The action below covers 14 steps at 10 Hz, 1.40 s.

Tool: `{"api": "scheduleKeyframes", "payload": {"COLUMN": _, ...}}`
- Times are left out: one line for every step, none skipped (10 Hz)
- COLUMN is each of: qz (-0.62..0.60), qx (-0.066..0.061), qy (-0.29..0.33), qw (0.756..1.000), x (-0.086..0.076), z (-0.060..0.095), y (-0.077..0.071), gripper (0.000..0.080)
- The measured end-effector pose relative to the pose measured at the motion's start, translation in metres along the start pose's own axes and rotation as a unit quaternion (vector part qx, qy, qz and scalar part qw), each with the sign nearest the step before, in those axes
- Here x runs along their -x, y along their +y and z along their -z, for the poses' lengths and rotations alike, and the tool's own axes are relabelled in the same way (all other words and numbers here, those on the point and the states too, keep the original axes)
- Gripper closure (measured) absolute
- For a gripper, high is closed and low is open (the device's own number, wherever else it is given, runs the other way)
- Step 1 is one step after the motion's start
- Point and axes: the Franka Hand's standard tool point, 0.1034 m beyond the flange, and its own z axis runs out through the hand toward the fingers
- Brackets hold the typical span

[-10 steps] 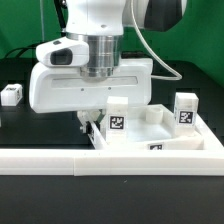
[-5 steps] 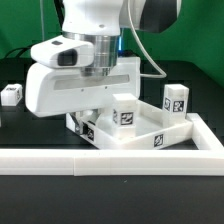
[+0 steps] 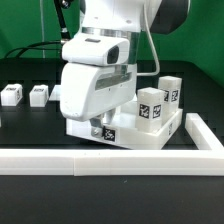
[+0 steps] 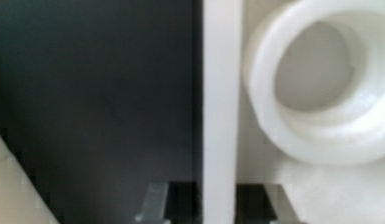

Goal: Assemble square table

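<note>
The square table is a white slab lying flat, turned at an angle and clear of the rail's corner. Two white tagged legs stand upright on it, toward the exterior view's right. My gripper reaches down onto the slab's near-left edge and is shut on its thin raised wall. In the wrist view that wall runs straight between the dark fingers, with my gripper clamped on it. A round corner socket lies just beside the wall. Two loose legs rest on the black table at the back left.
A long white L-shaped rail runs along the front and turns back at the exterior view's right, boxing in the slab. A green backdrop stands behind. The arm's white body hides the slab's back left part.
The hand has swung toward the exterior view's right and turned, still gripping the wall. The slab has rotated with it, and its two upright legs now stand closer together at the right.
</note>
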Motion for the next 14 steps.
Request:
{"api": "scheduleKeyframes", "payload": {"qz": 0.037, "qx": 0.001, "qy": -0.003, "qw": 0.999, "x": 0.001, "z": 0.000, "y": 0.001, "gripper": 0.0729}}
{"api": "scheduleKeyframes", "payload": {"qz": 0.068, "qx": 0.002, "qy": -0.007, "qw": 0.998, "x": 0.003, "z": 0.000, "y": 0.002, "gripper": 0.0729}}
{"api": "scheduleKeyframes", "payload": {"qz": 0.107, "qx": 0.003, "qy": -0.010, "qw": 0.994, "x": 0.003, "z": 0.000, "y": 0.002, "gripper": 0.0729}}
{"api": "scheduleKeyframes", "payload": {"qz": 0.185, "qx": 0.004, "qy": -0.012, "qw": 0.983, "x": -0.003, "z": 0.000, "y": 0.000, "gripper": 0.0729}}
{"api": "scheduleKeyframes", "payload": {"qz": 0.238, "qx": -0.001, "qy": -0.013, "qw": 0.971, "x": -0.007, "z": 0.000, "y": 0.000, "gripper": 0.0729}}
{"api": "scheduleKeyframes", "payload": {"qz": 0.299, "qx": -0.007, "qy": -0.009, "qw": 0.954, "x": -0.012, "z": 0.000, "y": 0.004, "gripper": 0.0729}}
{"api": "scheduleKeyframes", "payload": {"qz": 0.385, "qx": -0.007, "qy": 0.000, "qw": 0.923, "x": -0.022, "z": 0.000, "y": 0.010, "gripper": 0.0731}}
{"api": "scheduleKeyframes", "payload": {"qz": 0.438, "qx": -0.012, "qy": 0.013, "qw": 0.899, "x": -0.037, "z": 0.001, "y": 0.011, "gripper": 0.0733}}
{"api": "scheduleKeyframes", "payload": {"qz": 0.483, "qx": -0.010, "qy": 0.015, "qw": 0.876, "x": -0.047, "z": 0.004, "y": 0.009, "gripper": 0.0733}}
{"api": "scheduleKeyframes", "payload": {"qz": 0.513, "qx": -0.010, "qy": 0.012, "qw": 0.859, "x": -0.044, "z": 0.002, "y": 0.010, "gripper": 0.0733}}
{"api": "scheduleKeyframes", "payload": {"qz": 0.537, "qx": -0.009, "qy": 0.006, "qw": 0.843, "x": -0.040, "z": 0.002, "y": 0.012, "gripper": 0.0734}}
{"api": "scheduleKeyframes", "payload": {"qz": 0.560, "qx": -0.009, "qy": 0.001, "qw": 0.828, "x": -0.037, "z": 0.001, "y": 0.013, "gripper": 0.0734}}
{"api": "scheduleKeyframes", "payload": {"qz": 0.578, "qx": -0.011, "qy": -0.002, "qw": 0.816, "x": -0.035, "z": 0.000, "y": 0.013, "gripper": 0.0734}}
{"api": "scheduleKeyframes", "payload": {"qz": 0.608, "qx": -0.018, "qy": -0.007, "qw": 0.794, "x": -0.032, "z": -0.001, "y": 0.010, "gripper": 0.0734}}
